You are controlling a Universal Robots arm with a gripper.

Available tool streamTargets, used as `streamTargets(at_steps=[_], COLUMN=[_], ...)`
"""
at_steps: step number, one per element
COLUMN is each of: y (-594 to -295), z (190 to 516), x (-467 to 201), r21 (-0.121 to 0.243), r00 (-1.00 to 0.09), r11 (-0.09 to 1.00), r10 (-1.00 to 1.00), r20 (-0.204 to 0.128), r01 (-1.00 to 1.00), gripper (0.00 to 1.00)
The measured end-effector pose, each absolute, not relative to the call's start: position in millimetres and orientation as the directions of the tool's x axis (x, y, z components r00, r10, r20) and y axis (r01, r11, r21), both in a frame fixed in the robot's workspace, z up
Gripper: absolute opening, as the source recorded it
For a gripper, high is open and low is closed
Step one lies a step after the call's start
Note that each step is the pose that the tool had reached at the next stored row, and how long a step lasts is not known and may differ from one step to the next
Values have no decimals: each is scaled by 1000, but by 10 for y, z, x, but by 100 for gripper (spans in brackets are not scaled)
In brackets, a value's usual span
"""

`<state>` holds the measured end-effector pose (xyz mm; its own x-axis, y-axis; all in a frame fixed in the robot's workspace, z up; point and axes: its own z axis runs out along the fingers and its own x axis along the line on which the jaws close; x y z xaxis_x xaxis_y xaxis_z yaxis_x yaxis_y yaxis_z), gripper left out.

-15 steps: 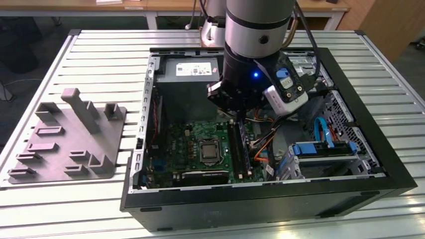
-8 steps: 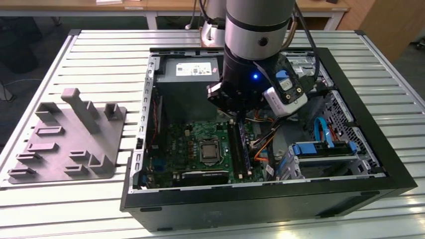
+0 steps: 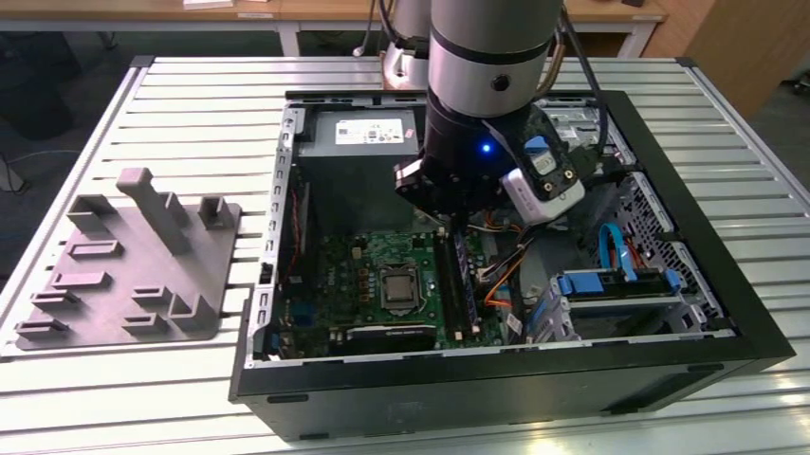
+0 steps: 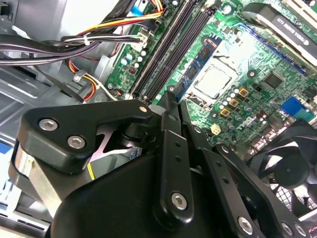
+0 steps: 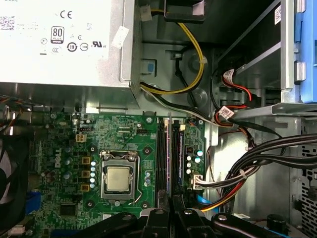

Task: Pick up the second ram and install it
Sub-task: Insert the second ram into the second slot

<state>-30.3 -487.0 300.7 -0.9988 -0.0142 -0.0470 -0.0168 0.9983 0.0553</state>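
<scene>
Exterior view framing places the arm at the upper centre, with the hand (image 3: 443, 220) lowered into the open computer case (image 3: 760, 341) on the tabletop (image 3: 190, 85). In the second wrist view the hand is seen clenched on the second ram (image 4: 198, 64), which is held on edge along the memory slots, just beside the processor (image 4: 210, 82). Whether it is seated cannot be told. A grey plate (image 3: 127, 275) is seen at the exterior view's left.
</scene>
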Motion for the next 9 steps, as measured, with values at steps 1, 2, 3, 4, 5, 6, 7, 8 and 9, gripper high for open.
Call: streamTargets(at_steps=[1, 2, 3, 4, 5, 6, 7, 8, 9], y=[-4871, -4871, -4872, -4872, -4873, -4874, -4874, -4875, -4876], z=[3004, 3002, 3000, 2997, 2995, 2993, 2991, 2988, 2986], x=[-303, -303, -303, -303, -303, -304, -303, -303, -303], r21=[55, 55, 55, 55, 55, 55, 55, 55, 55], r00=[-999, -999, -999, -999, -999, -999, -999, -999, -999], r11=[998, 998, 998, 998, 998, 998, 998, 998, 998], r10=[-14, -14, -14, -14, -14, -14, -14, -14, -14], r20=[-47, -47, -47, -47, -47, -47, -47, -47, -47], r01=[-17, -17, -17, -17, -17, -17, -17, -17, -17], gripper=[14, 14, 14, 14, 14, 14, 14, 14, 14])
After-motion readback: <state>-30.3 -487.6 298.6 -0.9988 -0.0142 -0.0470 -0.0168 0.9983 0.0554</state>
